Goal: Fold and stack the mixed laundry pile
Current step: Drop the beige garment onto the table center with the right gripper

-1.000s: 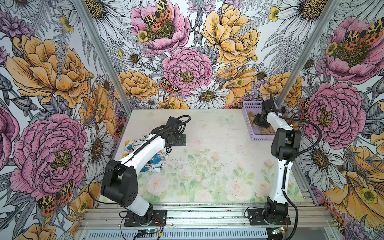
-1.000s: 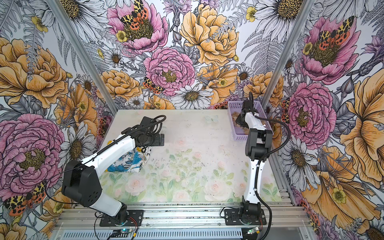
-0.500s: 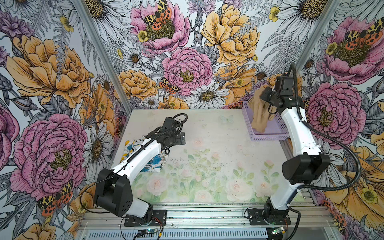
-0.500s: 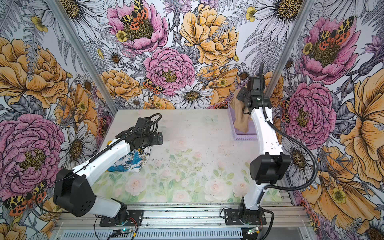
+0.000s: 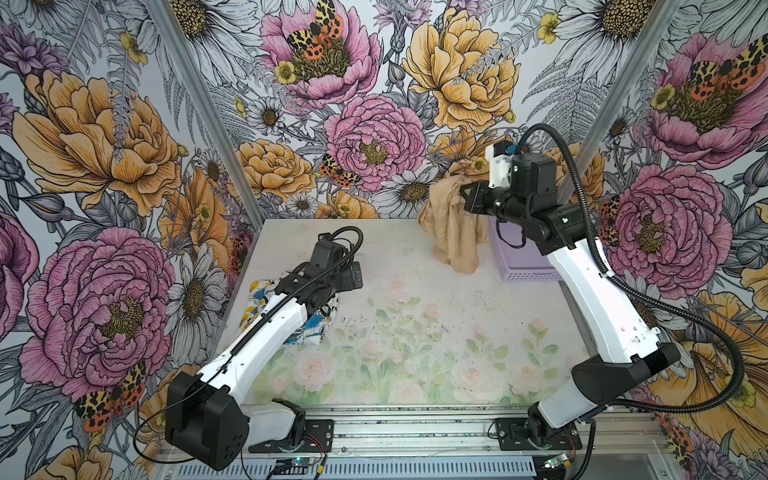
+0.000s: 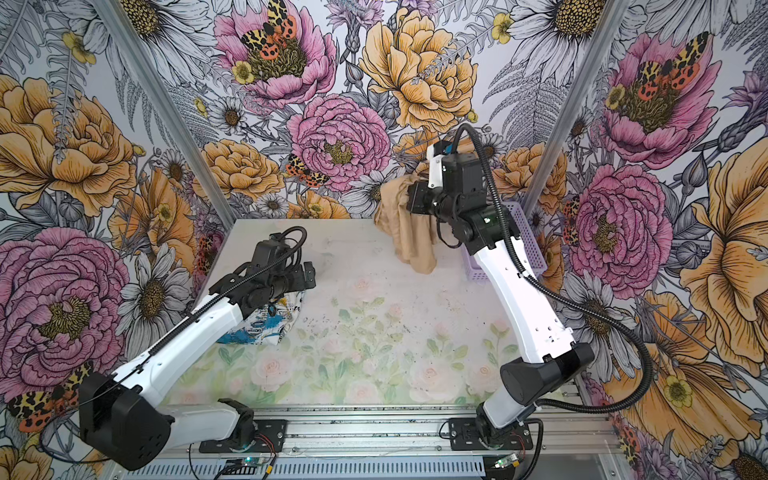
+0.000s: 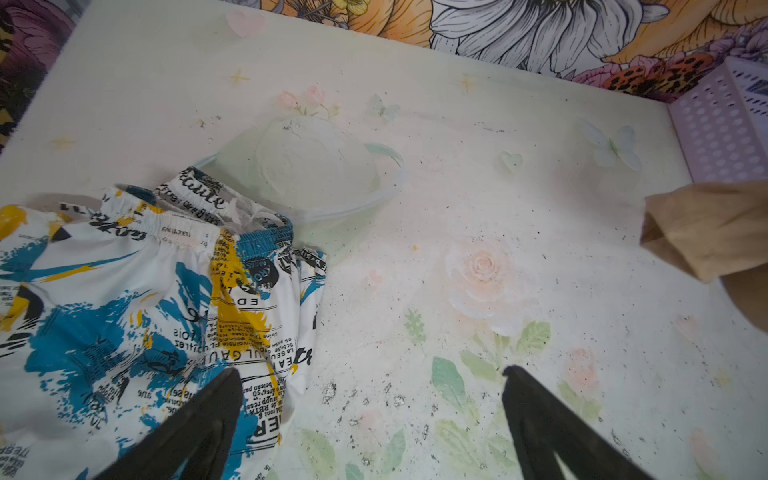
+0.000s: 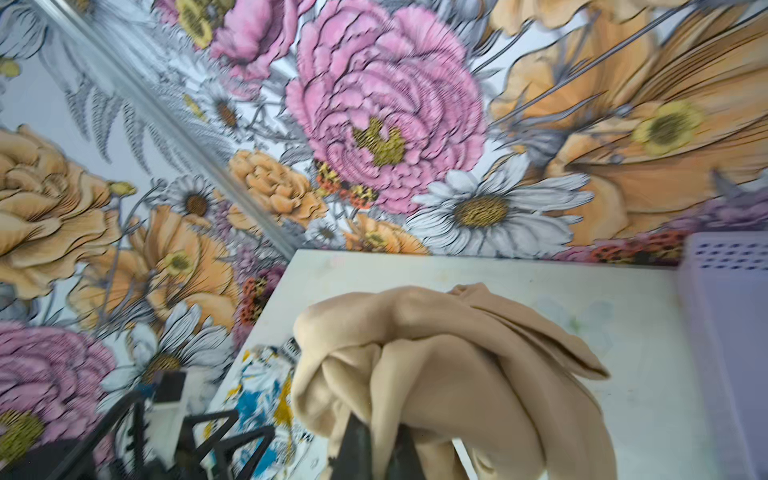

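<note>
R gripper [image 5: 466,193]: jaws together, clamped on a bunched fold of the tan garment [image 5: 453,232]. In the R wrist view the cloth drapes over and around the fingers [image 8: 353,444]. The garment hangs in the air just beside the lavender basket [image 5: 524,266]. Can't tell whether its low end touches the table [image 5: 415,291].

L gripper [image 7: 370,371]: jaws wide apart, nothing in them, low over the table at the edge of the printed garment [image 7: 124,311]. One finger sits over its hem; contact unclear. That garment lies crumpled on the left side of the table, partly under the L arm [image 5: 270,328] in both top views.

Risks as I judge them:
1. The grip is on a wad, not a corner or edge. If I lay it down like this it prob. lands as a heap, w/ nothing flat to fold. It needs a 2nd hold from the L gripper.
2. The pinch is small and most of the cloth hangs below it. A fast swing to centre could pull the cloth out.
3. The hanging tail is next to the basket wall. It could snag in the holes or on the rim and drag the basket.
4. Cloth blocks much of the R wrist cam, so I'm partly blind at set-down.
5. Dropping tan onto the unfolded printed garment re-mixes the pile.
6. A low sideways move by the L gripper could drag the printed hem.
</note>
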You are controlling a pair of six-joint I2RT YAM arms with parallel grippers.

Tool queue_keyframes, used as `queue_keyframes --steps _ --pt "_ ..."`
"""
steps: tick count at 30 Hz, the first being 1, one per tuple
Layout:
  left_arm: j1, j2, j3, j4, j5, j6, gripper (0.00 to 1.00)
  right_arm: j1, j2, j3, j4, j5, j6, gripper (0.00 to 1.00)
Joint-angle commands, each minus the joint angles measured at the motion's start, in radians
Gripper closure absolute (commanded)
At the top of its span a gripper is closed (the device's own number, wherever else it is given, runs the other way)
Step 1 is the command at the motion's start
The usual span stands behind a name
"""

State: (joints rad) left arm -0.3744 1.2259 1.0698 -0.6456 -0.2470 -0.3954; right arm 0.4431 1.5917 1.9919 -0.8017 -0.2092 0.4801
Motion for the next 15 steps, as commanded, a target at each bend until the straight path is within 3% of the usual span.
queue_keyframes --steps 1,9,12,15 --pt "0.036 -0.066 -0.029 0.02 -0.06 -0.026 0.01 0.024 -0.042 -0.053 0.018 -0.167 0.075 1.0" --pt "0.071 -0.105 -0.054 0.007 -0.051 -0.019 0.01 -0.003 -0.088 -0.478 0.084 -0.216 0.148 0.98" --pt "0.031 -0.063 -0.043 0.009 -0.038 -0.023 0.01 -0.042 -0.118 -0.646 0.037 -0.035 0.152 0.72" --pt "-0.046 0.014 -0.024 0.018 -0.006 -0.025 0.01 -0.04 -0.166 -0.72 0.006 0.162 0.147 0.53"
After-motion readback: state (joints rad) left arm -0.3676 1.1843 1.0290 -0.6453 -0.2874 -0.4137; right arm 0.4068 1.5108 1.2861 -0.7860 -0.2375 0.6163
